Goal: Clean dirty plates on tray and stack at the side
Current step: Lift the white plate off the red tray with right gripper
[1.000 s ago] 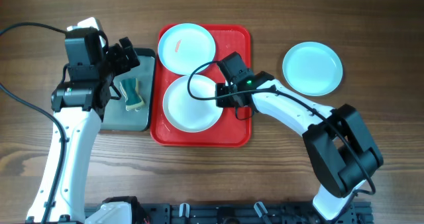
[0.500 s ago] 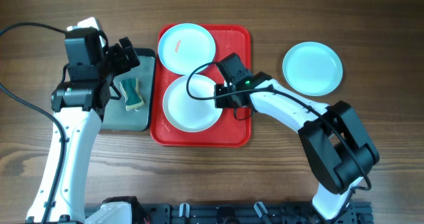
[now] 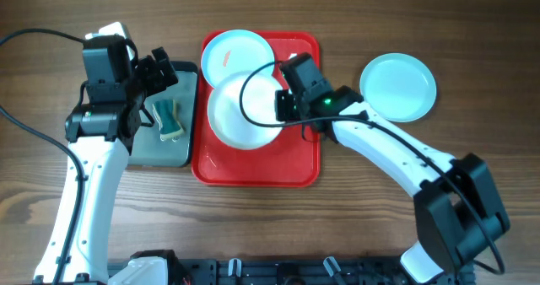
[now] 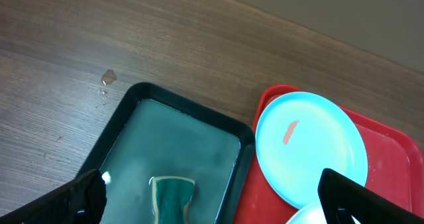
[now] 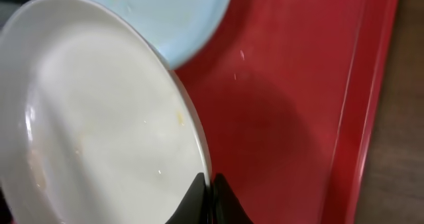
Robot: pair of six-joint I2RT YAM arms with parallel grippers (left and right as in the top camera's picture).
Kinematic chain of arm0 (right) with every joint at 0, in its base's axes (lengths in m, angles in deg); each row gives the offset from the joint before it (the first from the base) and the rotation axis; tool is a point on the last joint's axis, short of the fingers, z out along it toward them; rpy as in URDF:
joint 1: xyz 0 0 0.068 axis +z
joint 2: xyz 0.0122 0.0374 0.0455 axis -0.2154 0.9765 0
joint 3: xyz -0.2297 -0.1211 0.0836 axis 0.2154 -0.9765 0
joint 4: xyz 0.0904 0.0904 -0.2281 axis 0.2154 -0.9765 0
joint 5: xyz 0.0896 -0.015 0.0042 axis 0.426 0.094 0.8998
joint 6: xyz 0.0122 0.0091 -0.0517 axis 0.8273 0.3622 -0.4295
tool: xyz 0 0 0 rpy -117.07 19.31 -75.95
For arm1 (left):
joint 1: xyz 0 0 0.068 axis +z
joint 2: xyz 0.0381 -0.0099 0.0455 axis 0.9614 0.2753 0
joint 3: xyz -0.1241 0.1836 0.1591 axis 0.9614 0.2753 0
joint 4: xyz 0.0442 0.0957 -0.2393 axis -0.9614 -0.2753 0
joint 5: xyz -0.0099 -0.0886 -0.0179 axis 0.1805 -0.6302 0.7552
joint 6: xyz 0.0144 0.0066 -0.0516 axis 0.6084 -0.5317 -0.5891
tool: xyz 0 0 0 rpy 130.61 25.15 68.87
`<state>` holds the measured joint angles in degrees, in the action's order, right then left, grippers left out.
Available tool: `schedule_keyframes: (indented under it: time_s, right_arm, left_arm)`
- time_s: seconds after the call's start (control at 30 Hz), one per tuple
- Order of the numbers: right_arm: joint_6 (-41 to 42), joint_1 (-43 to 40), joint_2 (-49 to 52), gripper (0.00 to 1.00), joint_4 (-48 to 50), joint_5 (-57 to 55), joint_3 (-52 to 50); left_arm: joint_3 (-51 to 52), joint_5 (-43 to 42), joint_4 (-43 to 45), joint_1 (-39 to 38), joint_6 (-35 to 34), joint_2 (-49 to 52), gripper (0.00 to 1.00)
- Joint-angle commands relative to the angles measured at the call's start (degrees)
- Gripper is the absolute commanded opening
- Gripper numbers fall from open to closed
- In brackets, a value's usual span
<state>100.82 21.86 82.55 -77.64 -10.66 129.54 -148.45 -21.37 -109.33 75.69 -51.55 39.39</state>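
Your right gripper (image 3: 283, 106) is clamped on the right rim of the round white shallow plate (image 3: 245, 112), its two fingertips pinching the edge in the right wrist view. The plate looks raised off the large red plastic tray (image 3: 253, 174). It overlaps the near edge of the pale turquoise plate with the reddish smear (image 3: 232, 53) at the tray's far end, and a shadow lies on the red floor beneath it. An edge grip of this kind suits a shallow plate, since only the rim gives the fingers purchase. It also leaves the face exposed for wiping. Your left gripper (image 3: 164, 72) hangs with its fingers spread wide and empty above the black-rimmed metal pan (image 3: 148, 150). The green sponge (image 3: 167, 120) lies in the pan, so the left gripper is likely poised to pick it up. A second turquoise plate (image 3: 398, 87) sits alone on the wooden table (image 3: 253, 226) to the right of the tray, probably the start of the stack.
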Motion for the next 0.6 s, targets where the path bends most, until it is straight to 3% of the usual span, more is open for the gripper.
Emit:
schedule_keyframes:
  time_s: [0.0, 0.23, 0.57]
  right_arm:
    - [-1.8, -0.1, -1.1, 0.04, 2.1, -3.4, 1.4]
    - [-2.2, -0.1, -1.1, 0.04, 12.9, -12.8, 1.4]
    - [-4.3, -0.1, -0.2, 0.04, 26.0, -17.7, 1.4]
  left_arm:
    - [-0.3, -0.3, 0.0, 0.2, -0.7, 0.3, 1.00]
    - [-0.3, -0.3, 0.0, 0.2, -0.7, 0.3, 1.00]
    - [-0.3, -0.3, 0.0, 0.2, -0.7, 0.3, 1.00]
